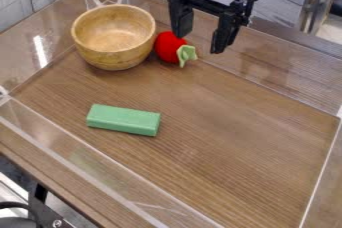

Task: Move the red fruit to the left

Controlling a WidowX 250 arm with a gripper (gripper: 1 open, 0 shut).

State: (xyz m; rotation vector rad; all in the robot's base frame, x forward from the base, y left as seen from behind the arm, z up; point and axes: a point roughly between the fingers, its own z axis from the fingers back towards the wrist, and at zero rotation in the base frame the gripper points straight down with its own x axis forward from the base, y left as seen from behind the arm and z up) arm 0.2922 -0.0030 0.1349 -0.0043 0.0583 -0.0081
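No text, labels, brands, numbers or signs can be read.

- Medium-brown wood with fine grain, smooth, low sheen: table
- Light wood, smooth inside, faintly glossy: bowl, upper left
- Flat green, smooth, matt: block, lower left
- Matt red: fruit, upper middle
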